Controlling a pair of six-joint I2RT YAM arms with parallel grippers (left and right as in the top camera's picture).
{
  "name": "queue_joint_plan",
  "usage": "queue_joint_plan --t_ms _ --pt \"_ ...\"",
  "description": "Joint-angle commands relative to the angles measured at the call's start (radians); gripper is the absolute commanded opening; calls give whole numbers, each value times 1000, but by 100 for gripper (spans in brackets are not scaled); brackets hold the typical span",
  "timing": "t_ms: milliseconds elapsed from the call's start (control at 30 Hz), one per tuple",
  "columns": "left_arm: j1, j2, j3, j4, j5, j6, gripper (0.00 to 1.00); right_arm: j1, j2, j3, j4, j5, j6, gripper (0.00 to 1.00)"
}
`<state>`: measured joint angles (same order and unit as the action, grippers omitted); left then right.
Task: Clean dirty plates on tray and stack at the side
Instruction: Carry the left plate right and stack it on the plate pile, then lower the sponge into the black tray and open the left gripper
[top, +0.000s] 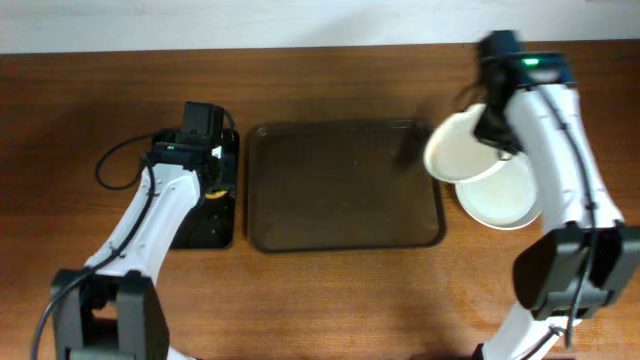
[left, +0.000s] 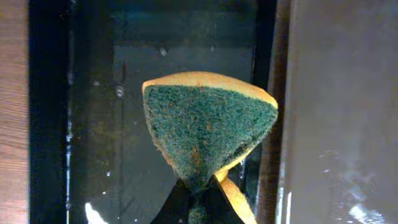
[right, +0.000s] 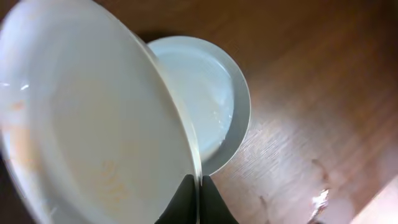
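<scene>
Pinching plate (right: 93, 118) by rim in right gripper (right: 198, 182), tilted over stack (right: 217, 93) for stacking; clamping sponge (left: 208, 130) in left gripper (left: 199, 198), parked over black tray (left: 93, 93).

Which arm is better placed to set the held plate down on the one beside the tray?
Right. The right gripper pinches the tilted plate by its rim, above the lower plate; the left gripper holds the sponge over the black tray, across the brown tray.

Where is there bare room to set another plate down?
The brown tray is bare inside, as is the wood in front of it. Crowded: right of the tray, the right tool holds a tilted plate over a resting plate.
</scene>
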<state>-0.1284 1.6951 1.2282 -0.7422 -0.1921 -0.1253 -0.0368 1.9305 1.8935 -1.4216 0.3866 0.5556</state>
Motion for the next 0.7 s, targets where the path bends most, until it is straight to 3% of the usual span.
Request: queue_joint_plan --t_ms 0,233,267,300,333,533,667 --pt "35 64 10 16 -15 42 0 -153 -31 0 -4 -160 -60 4" --pt "101 78 10 51 62 74 0 -332 -27 -153 40 -223 -110 4" --pt "101 78 10 53 61 74 0 -332 -27 -167 53 -252 -129 16" --pt "101 78 10 53 61 74 0 -328 -27 -169 61 -300 -175 52" --pt "101 78 10 53 61 74 0 -322 -28 -168 69 -350 -228 63" --pt "101 80 8 50 67 79 0 -293 -120 -164 64 -567 -418 62" --pt "101 148 5 75 211 281 0 -248 -235 -165 40 -567 -429 66"
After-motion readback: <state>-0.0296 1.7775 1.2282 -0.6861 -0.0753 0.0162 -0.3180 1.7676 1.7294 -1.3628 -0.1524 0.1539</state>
